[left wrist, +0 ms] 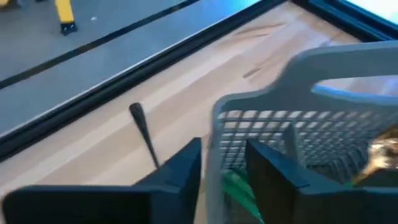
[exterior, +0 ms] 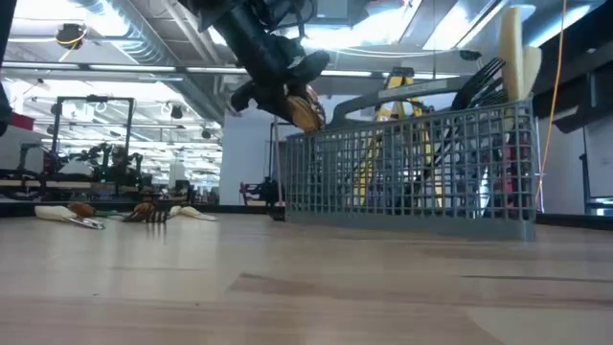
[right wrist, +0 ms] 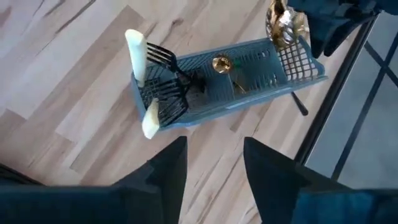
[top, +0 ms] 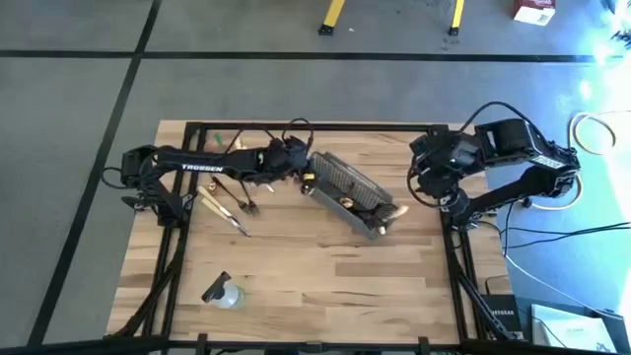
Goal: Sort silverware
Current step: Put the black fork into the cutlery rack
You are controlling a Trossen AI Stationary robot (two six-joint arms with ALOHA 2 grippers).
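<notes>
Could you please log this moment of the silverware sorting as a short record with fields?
Left gripper: over one end of the grey mesh basket, fingers open, nothing held
Right gripper: waiting off the basket's other end, fingers open, nothing held
In basket: black forks, pale-handled pieces, a gold spoon, something green
Loose on table: a few utensils near the left arm
Also on table: small clear bottle near the front edge

The left pincer sits too small from above — its grip unreadable — basket fully in frame.
</notes>
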